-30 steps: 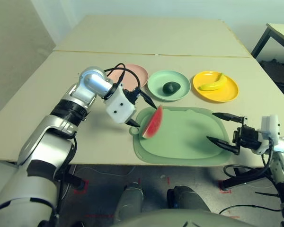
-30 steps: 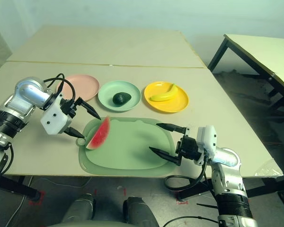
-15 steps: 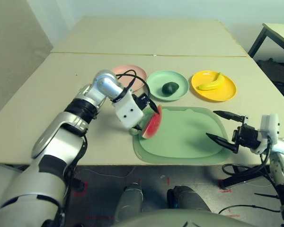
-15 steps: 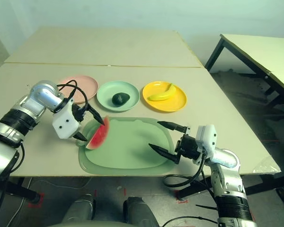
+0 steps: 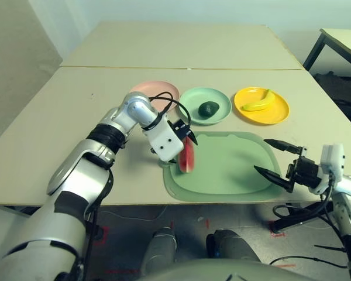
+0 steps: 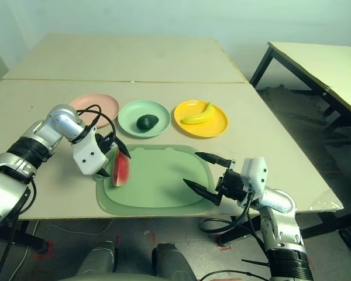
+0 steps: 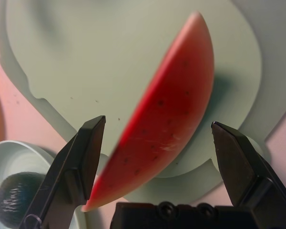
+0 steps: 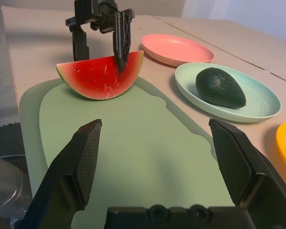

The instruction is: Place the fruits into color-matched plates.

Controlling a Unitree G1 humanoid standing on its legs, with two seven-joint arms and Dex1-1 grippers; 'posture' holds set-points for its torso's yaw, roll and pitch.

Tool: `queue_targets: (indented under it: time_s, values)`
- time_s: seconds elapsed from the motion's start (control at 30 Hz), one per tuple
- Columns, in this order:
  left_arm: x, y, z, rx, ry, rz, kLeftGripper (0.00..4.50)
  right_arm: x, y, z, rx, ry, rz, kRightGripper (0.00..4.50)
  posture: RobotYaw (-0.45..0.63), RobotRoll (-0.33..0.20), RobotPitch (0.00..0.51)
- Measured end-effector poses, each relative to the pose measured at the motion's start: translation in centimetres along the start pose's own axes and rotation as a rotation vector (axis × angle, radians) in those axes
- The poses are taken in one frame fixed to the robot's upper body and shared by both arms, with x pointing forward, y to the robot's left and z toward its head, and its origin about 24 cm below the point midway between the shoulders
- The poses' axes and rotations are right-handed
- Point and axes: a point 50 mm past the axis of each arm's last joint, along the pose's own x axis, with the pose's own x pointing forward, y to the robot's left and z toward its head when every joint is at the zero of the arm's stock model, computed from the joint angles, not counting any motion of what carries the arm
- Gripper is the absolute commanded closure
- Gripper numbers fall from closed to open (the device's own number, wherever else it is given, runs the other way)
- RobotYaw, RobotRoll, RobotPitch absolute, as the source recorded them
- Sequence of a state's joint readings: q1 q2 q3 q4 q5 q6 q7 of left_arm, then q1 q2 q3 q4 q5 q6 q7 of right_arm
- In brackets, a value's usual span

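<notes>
The red watermelon wedge (image 5: 187, 157) stands on its green rind at the left end of the large green mat (image 5: 234, 170). My left gripper (image 7: 157, 123) is open and straddles the wedge, one black finger (image 8: 121, 45) at each side face. The dark green avocado (image 5: 209, 108) lies in the mint green plate (image 5: 193, 109). In the yellow plate (image 5: 278, 112) rests the banana (image 5: 257, 103). The pink plate (image 5: 155, 89) holds nothing. My right gripper (image 5: 262, 155) hovers open over the mat's right edge, with nothing between its fingers.
The three plates stand in a row behind the mat. A black cable (image 5: 164, 99) loops from my left wrist over the pink plate. The table's front edge runs just below the mat. A second table (image 6: 316, 64) stands off to the right.
My left gripper has moved right and down from beside the wedge to around it. The wedge now stands more edge-on. The right gripper has stayed in place.
</notes>
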State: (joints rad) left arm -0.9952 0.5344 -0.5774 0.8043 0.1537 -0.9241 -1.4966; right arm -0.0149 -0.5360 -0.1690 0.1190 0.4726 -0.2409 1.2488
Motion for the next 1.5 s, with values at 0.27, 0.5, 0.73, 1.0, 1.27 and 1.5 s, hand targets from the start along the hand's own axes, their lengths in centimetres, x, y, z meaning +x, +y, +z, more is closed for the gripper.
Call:
queue_targets:
  time_s: [0.27, 0.5, 0.73, 1.0, 1.27, 1.5]
  values:
    - [1.0, 0.1, -0.1, -0.020, 0.001, 0.025, 0.00, 0.3, 0.1, -0.3, 0.027, 0.004, -0.004, 0.02, -0.03, 0.000, 0.048]
    - [1.5, 0.5, -0.2, -0.033, 0.008, 0.059, 0.00, 0.3, 0.5, -0.3, 0.032, 0.007, -0.006, 0.02, -0.04, 0.000, 0.051]
    - [1.5, 0.1, -0.5, -0.087, 0.020, 0.019, 1.65, 0.3, 0.5, -0.3, 0.035, 0.009, -0.008, 0.00, -0.04, 0.000, 0.051]
    - [0.8, 0.2, -0.4, -0.084, 0.014, 0.034, 3.10, 0.2, 0.4, -0.2, 0.038, 0.020, -0.004, 0.00, -0.03, 0.000, 0.051]
    - [0.8, -0.1, -0.4, -0.098, 0.005, 0.036, 3.14, 0.0, 0.4, -0.2, 0.035, 0.031, 0.004, 0.00, -0.03, 0.000, 0.049]
    - [0.7, 0.1, -0.3, -0.141, -0.015, 0.036, 3.14, 0.0, 0.4, -0.2, 0.037, 0.032, 0.007, 0.00, -0.03, 0.000, 0.048]
